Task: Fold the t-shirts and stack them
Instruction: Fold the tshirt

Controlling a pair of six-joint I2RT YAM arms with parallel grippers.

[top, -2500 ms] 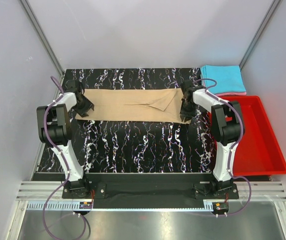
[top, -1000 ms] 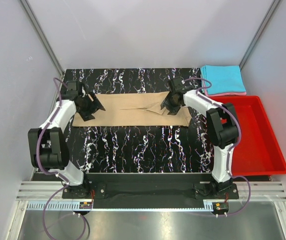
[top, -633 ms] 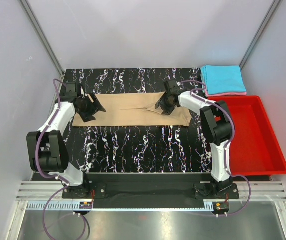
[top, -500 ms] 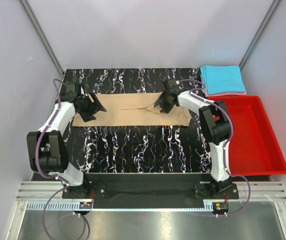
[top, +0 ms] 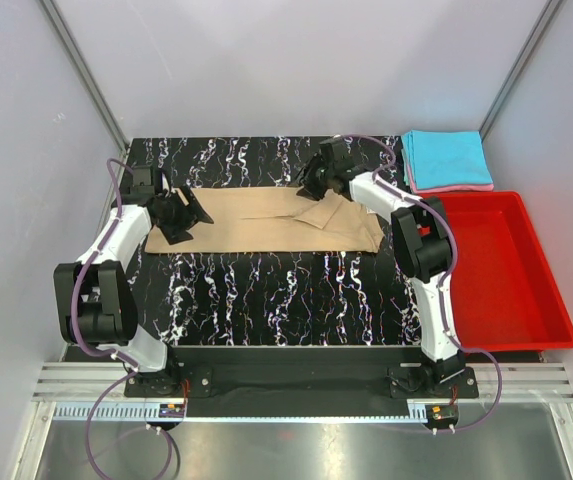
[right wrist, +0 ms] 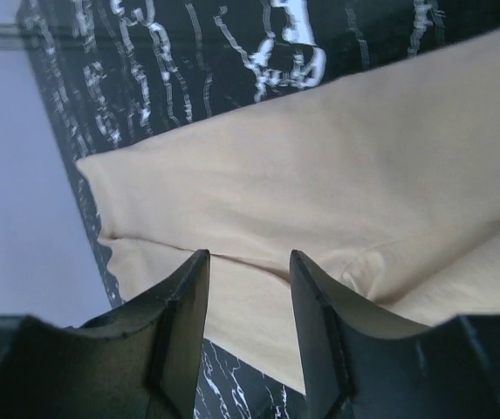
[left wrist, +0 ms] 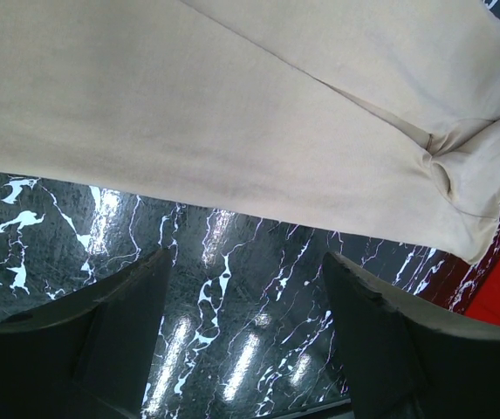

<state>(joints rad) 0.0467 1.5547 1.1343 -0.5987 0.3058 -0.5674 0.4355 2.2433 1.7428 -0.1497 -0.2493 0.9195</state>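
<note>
Since the released right hand (right wrist: 246,262) had shifted inward above the tan t-shirt (top: 246,222), the next fold likely awaited a grasp.

Bright, even overhead light; glare streaks on the glossy table (left wrist: 243,356).

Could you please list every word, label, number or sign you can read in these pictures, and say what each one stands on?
None can be read: no print, label text or number shows legibly on the tan t-shirt, the cyan t-shirt, the red bin or the arms.
</note>
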